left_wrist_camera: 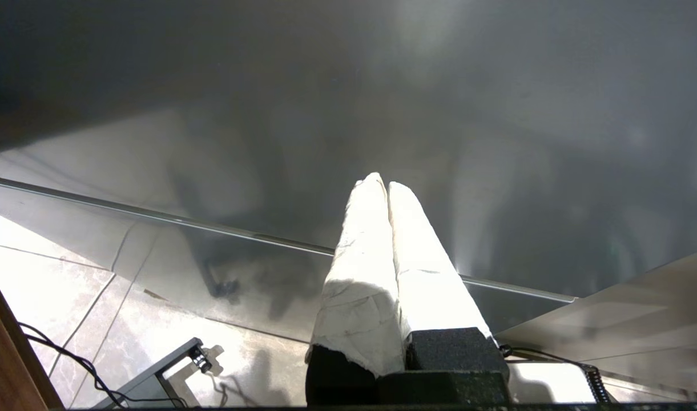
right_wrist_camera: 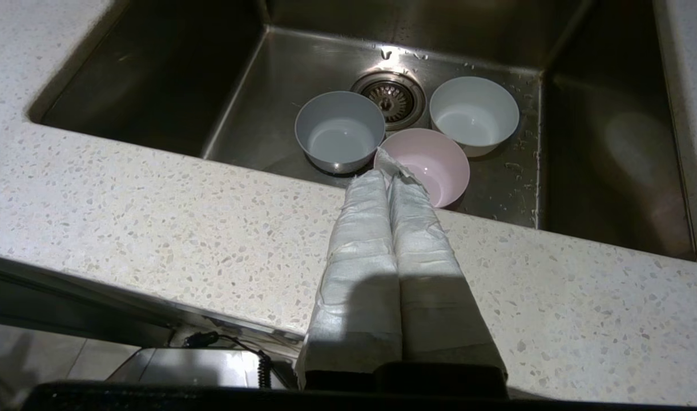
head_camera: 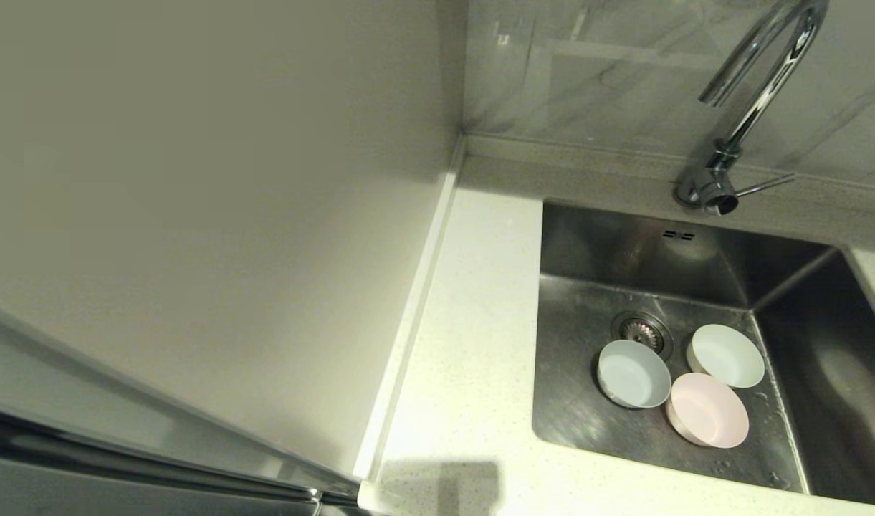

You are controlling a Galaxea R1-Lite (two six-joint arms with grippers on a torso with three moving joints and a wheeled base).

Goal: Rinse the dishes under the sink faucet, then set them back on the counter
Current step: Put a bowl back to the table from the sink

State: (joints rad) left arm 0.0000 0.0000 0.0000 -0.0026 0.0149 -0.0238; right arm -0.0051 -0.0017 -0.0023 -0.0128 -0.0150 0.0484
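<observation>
— Where are the grippers?
— Neither arm shows from the head camera. The left gripper has its wrapped fingers pressed together, empty.
— The right gripper?
— Likewise closed, holding nothing.

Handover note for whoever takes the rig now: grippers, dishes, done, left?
Left gripper: shut, empty, parked off the counter beside a grey panel.
Right gripper: shut, empty, over the counter's front edge, pointing at the pink bowl.
Dishes: all three in the sink around the drain: blue bowl, pink bowl, whitish bowl, upright.
Faucet: no water seen running; droplets on the sink floor.
Done: nothing back on the counter.
Left: rinse if not done, then lift each bowl to the counter.
</observation>
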